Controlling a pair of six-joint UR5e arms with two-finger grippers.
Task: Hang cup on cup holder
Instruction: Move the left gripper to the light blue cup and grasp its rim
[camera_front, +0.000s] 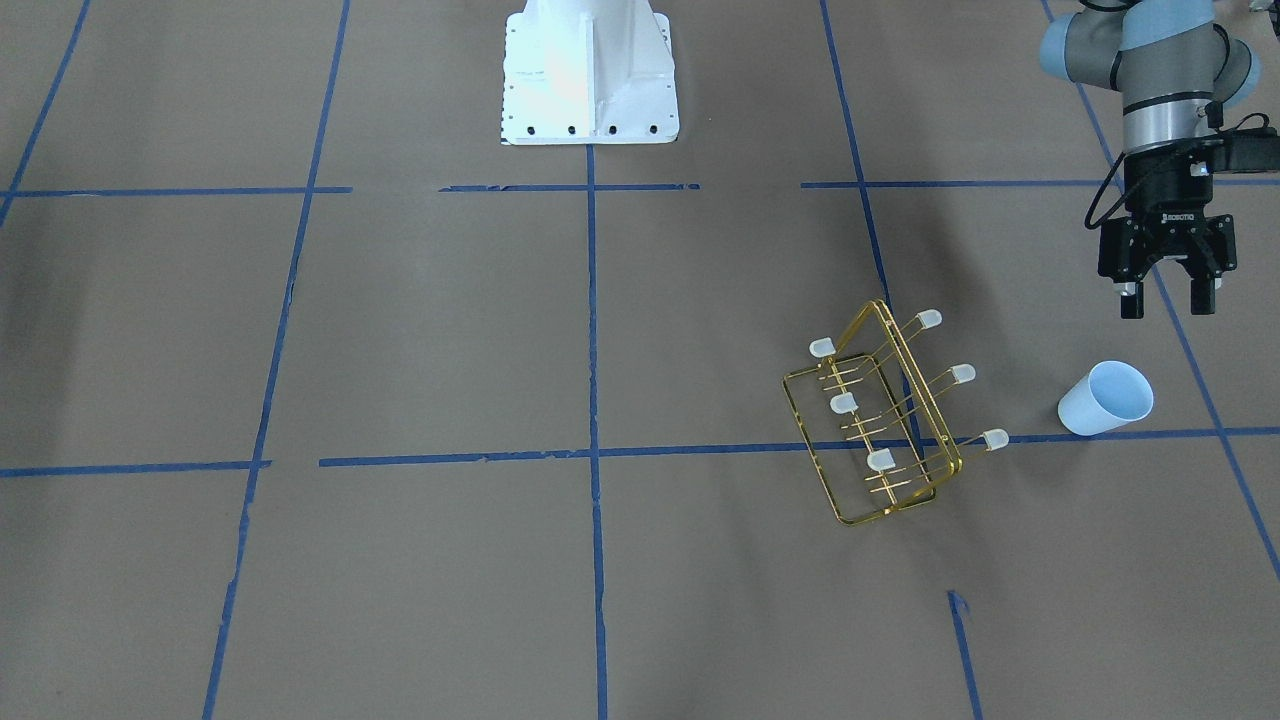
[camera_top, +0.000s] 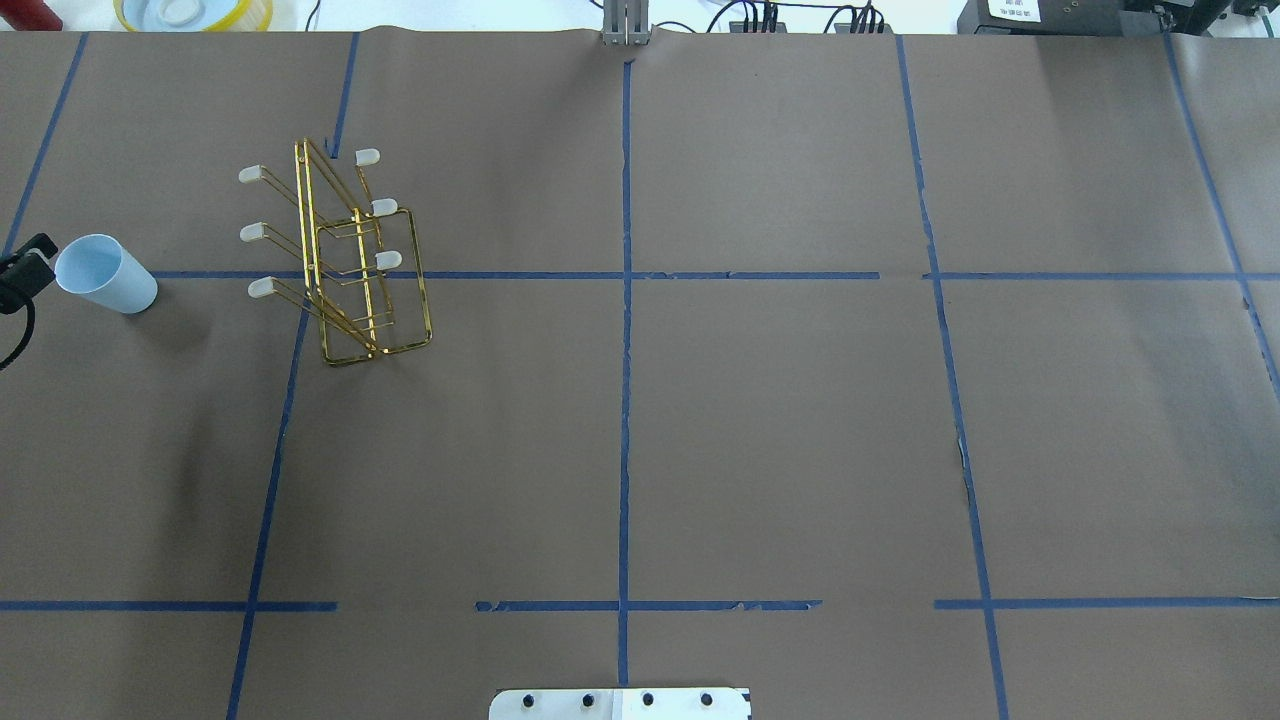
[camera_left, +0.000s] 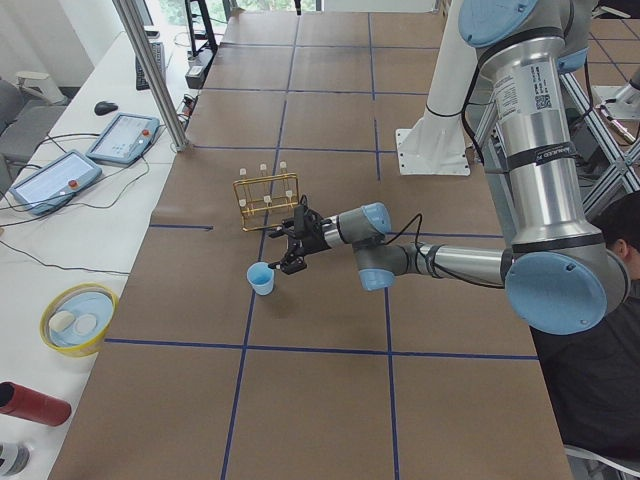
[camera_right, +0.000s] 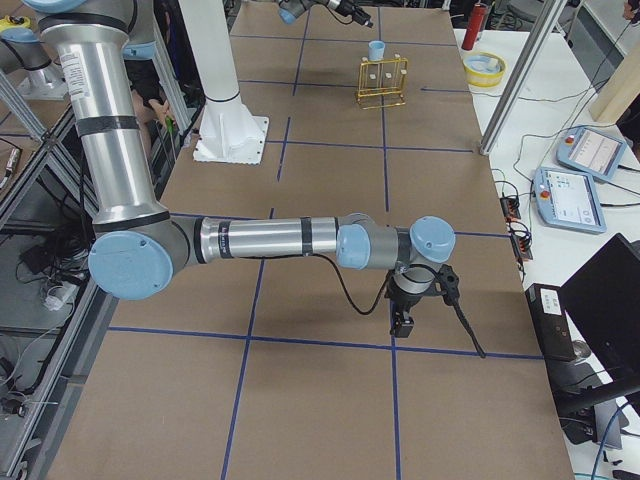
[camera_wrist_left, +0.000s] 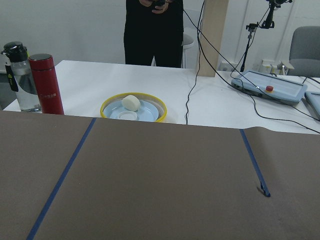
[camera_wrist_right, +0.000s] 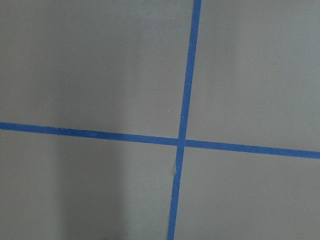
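Note:
The pale blue cup (camera_front: 1105, 398) stands upright, mouth up, on the brown table near its left end; it also shows in the overhead view (camera_top: 105, 273) and the exterior left view (camera_left: 262, 277). The gold wire cup holder (camera_front: 880, 420) with white-capped prongs stands a short way inward of it (camera_top: 345, 262). My left gripper (camera_front: 1166, 299) is open and empty, pointing mostly sideways, raised a little above the table beside the cup on the robot's side, not touching it. My right gripper (camera_right: 404, 318) hangs low over bare table far from both; I cannot tell whether it is open.
The white robot base (camera_front: 590, 75) stands at the table's middle rear. Beyond the far edge a side table holds a yellow-rimmed bowl (camera_wrist_left: 133, 107), a red bottle (camera_wrist_left: 46, 84) and a control pendant (camera_wrist_left: 269, 86); a person (camera_wrist_left: 153, 30) stands behind. Blue tape lines cross the table.

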